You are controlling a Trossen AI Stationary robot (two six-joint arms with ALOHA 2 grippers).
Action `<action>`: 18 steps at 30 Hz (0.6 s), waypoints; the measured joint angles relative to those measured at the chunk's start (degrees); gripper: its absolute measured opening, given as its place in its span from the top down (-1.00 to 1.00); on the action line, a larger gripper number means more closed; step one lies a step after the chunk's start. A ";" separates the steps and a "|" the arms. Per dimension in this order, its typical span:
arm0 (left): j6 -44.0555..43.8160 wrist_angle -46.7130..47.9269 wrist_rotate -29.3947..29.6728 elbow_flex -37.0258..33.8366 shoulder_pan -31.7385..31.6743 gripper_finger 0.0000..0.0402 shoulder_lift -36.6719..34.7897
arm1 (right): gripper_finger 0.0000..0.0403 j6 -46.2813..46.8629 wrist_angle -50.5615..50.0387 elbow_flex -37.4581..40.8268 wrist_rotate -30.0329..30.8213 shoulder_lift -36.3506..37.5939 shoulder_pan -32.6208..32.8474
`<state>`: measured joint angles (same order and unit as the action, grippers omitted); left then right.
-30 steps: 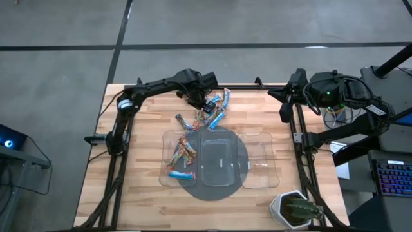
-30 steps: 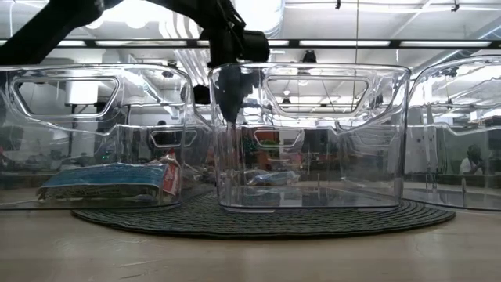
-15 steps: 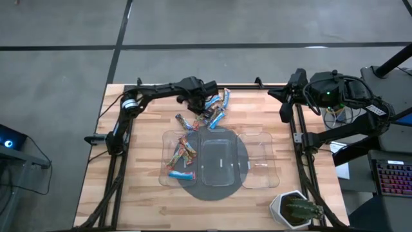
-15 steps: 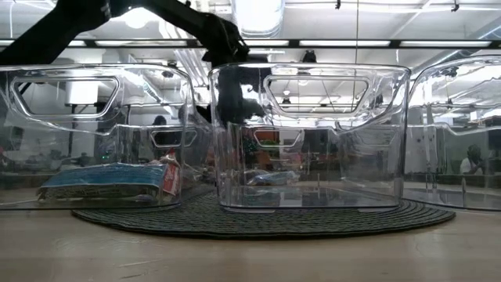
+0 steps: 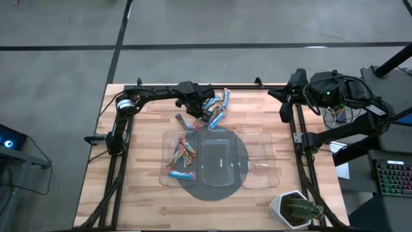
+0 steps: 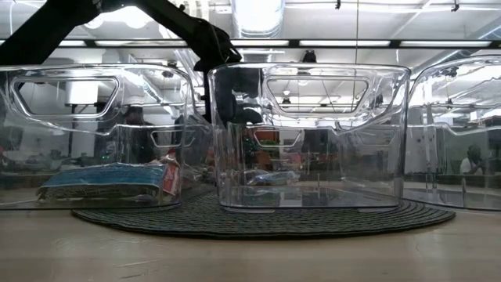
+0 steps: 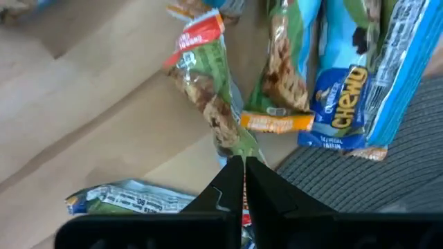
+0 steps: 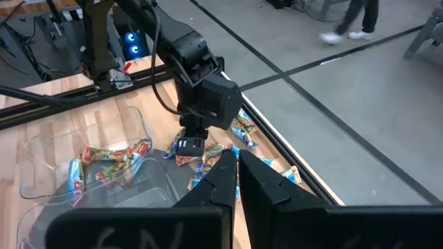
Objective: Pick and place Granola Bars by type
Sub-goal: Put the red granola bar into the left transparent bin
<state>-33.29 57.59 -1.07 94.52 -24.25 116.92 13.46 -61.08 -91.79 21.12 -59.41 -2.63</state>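
- Currently the left gripper (image 5: pixel 196 111) is coming down above the loose pile of Granola Bars (image 5: pixel 212 111), just behind the left clear tray (image 5: pixel 165 143).
- Left wrist view: its fingers (image 7: pixel 266 196) are clenched, tips together above the green foil tail of a red-topped bar (image 7: pixel 206 90). No pinch yet; they still have to open.
- Other bars: blue ones (image 7: pixel 363 90) lie touching each other beside the red-topped bar; several more are already in the left tray.
- Middle tray (image 5: pixel 219 158) looks empty.
- Right gripper (image 8: pixel 237 166): parked at the table's right rear edge, well apart from the trays, fingers closed on nothing.
- Risks, as I judge them: foil slipping out of too small a pinch on lift; the bar swinging; neighbouring wrappers dragged along; the bar clipping the tray wall.
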 joint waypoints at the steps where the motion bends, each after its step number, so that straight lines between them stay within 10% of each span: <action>1: -0.01 -0.45 -0.53 -0.14 0.00 1.00 0.01 | 0.96 0.01 -0.01 0.00 0.00 0.01 -0.01; 18: 0.29 -4.59 -4.22 0.76 -0.62 0.90 0.01 | 0.96 1.15 -0.04 0.09 -0.02 0.01 0.00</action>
<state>-32.99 52.99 -5.29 95.27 -24.87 116.92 14.61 -61.12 -91.70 21.10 -59.40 -2.63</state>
